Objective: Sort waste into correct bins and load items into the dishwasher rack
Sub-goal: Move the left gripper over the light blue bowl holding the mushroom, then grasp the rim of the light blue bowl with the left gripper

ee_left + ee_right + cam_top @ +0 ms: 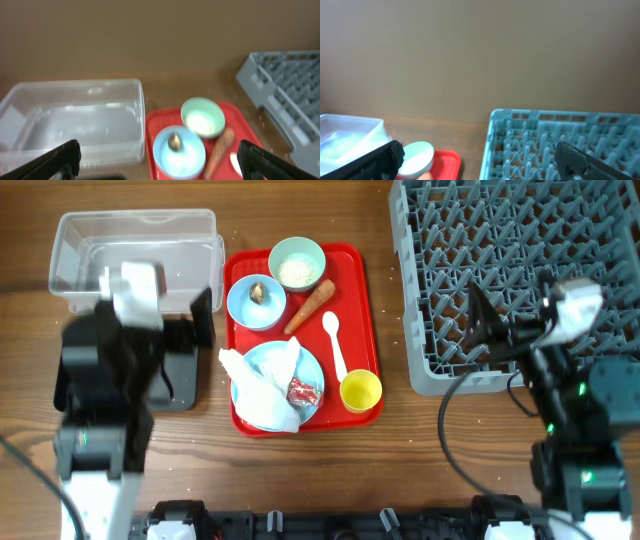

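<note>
Red tray (pixel 368 310) holds: rice bowl (pixel 297 250), 2nd bowl (pixel 243 308) w/ brown lump (pixel 258 292), carrot (pixel 310 306), spoon (pixel 335 345), yellow cup (pixel 360 391), plate (pixel 312 368) w/ napkin (pixel 262 385) + red wrapper (pixel 303 391).
Clear tub (pixel 135 240), black tray (pixel 185 385) in front of it; rack (pixel 500 270) right.
L gripper (pixel 157 155), R gripper (pixel 477 155): jaws wide apart, holding nothing.

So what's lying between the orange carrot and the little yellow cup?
The white plastic spoon lies between the orange carrot and the small yellow cup on the flat red tray; the overhead view shows it.
</note>
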`<state>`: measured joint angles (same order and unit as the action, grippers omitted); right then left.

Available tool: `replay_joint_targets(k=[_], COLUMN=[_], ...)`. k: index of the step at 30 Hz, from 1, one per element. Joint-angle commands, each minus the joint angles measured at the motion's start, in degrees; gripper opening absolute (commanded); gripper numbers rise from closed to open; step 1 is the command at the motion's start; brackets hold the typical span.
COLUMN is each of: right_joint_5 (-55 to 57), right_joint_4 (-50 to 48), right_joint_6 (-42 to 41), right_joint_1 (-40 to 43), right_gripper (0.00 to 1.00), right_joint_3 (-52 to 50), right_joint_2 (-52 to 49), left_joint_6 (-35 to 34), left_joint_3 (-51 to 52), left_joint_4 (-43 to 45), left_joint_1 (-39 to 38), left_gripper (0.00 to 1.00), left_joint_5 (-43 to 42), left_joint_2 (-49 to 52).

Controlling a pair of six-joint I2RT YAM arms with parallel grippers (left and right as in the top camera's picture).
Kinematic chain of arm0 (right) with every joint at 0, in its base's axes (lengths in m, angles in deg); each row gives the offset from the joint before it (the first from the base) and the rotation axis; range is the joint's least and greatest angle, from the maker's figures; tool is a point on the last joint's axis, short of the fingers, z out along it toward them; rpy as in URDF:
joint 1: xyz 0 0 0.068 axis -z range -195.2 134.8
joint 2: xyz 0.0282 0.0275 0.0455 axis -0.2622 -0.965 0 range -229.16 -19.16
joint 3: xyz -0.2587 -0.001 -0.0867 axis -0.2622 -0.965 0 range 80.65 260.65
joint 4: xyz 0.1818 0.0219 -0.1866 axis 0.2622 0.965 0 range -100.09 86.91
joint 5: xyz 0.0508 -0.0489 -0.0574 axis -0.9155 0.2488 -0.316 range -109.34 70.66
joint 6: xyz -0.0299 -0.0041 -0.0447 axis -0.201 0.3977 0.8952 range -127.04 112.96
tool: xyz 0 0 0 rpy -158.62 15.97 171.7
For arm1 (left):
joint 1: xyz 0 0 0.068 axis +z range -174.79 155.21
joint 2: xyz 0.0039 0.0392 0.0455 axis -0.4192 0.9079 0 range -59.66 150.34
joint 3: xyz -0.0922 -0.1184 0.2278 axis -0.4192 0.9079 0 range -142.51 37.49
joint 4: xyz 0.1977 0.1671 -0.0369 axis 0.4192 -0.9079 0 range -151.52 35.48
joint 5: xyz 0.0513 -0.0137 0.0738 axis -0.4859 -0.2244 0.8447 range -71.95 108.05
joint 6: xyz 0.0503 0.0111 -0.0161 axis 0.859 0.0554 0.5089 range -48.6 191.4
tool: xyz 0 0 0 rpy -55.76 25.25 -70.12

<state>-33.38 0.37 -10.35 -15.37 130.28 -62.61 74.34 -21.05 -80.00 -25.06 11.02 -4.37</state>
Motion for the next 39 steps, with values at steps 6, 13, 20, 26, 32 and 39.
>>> replay_joint_targets(k=[6,13,20,26,32,39], right_joint_5=[-9.66,-13.92,-14.71,-9.94,-8.87,-8.20], right_joint_4=[14.51,12.81,21.59,26.75,26.93,27.74], right_joint_6=[0.28,-2.23,-7.28,-6.97,-6.93,-5.68], right_joint_1=[0.24,0.24,0.24,0.24,0.24,0.24], right_gripper=[1.00,1.00,1.00,1.00,1.00,1.00], right_joint_3=[21.70,22.16,22.14,22.10,22.10,22.10], right_joint_2=[-16.76,-21.73,-24.61,-24.87,-24.98,-25.75], left_joint_6=[2.49,4.33,4.09,-0.39,-0.50,-11.10], left_joint_3=[-48.68,-68.81,-68.81,-65.83,-51.28,-30.32], left_joint_4=[-18.27,-15.12,-34.12,-51.58,-51.36,-32.57], left_joint_1=[-0.26,-0.68,-0.68,-4.31,-13.75,-18.86], left_gripper=[1.00,1.00,1.00,1.00,1.00,0.90], left_joint_5=[-4.11,-1.73,-11.23,-13.97,-7.63,4.24], left_joint_2=[36.52,52.06,53.09,54.29,54.66,54.66])
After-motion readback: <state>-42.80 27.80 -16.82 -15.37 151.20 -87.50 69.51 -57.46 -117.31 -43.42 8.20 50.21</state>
